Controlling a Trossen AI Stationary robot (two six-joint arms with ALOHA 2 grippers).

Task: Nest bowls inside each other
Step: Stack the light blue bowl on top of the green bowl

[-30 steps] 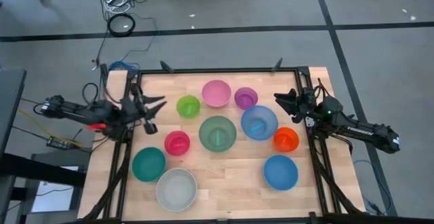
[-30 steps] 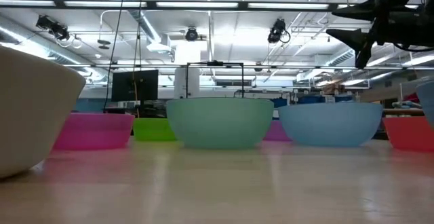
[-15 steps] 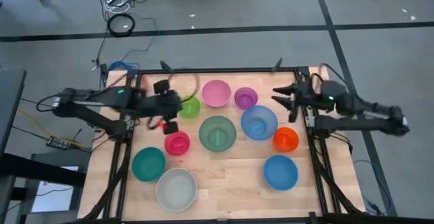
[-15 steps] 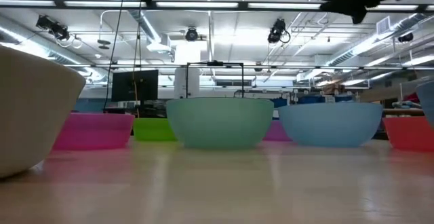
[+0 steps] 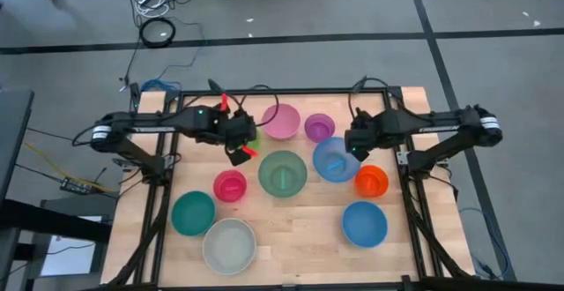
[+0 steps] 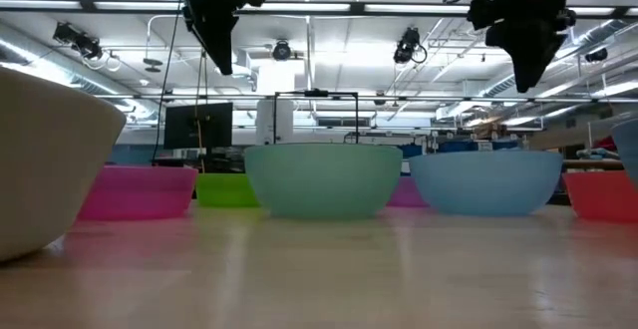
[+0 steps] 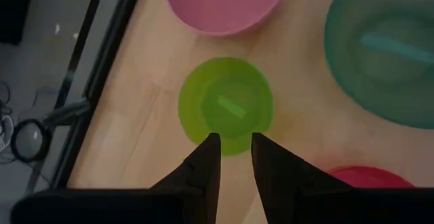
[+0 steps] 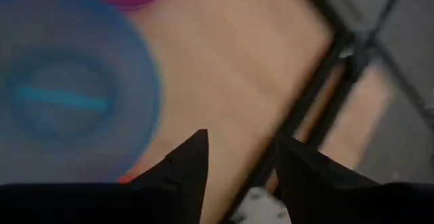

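Observation:
Several round bowls rest upright on their bases on the wooden table [image 5: 291,256]: pink [image 5: 281,121], purple [image 5: 319,127], lime green [image 7: 226,108], sage green [image 5: 282,173], light blue [image 5: 336,160], orange [image 5: 371,181], blue [image 5: 364,223], teal [image 5: 193,212], magenta [image 5: 230,186], grey-white [image 5: 229,245]. My left gripper [image 7: 235,142] hangs open above the lime green bowl, pointing steeply down. My right gripper [image 8: 241,146] hangs open above bare table by the light blue bowl's [image 8: 68,95] far right rim, also pointing down. In the low view both grippers [image 6: 224,60] [image 6: 525,75] are well above the bowls.
A black frame [image 5: 405,163] runs along the table's left, right and far edges. Bare wood lies along the near edge between the grey-white and blue bowls. Cables [image 5: 159,31] lie on the floor beyond the far edge.
My left arm has swung in from the table's left edge toward its middle, and both grippers have tipped from level to pointing steeply down. My left gripper has gone toward the right edge, over the lime green bowl. My right gripper has come down beside the light blue bowl.

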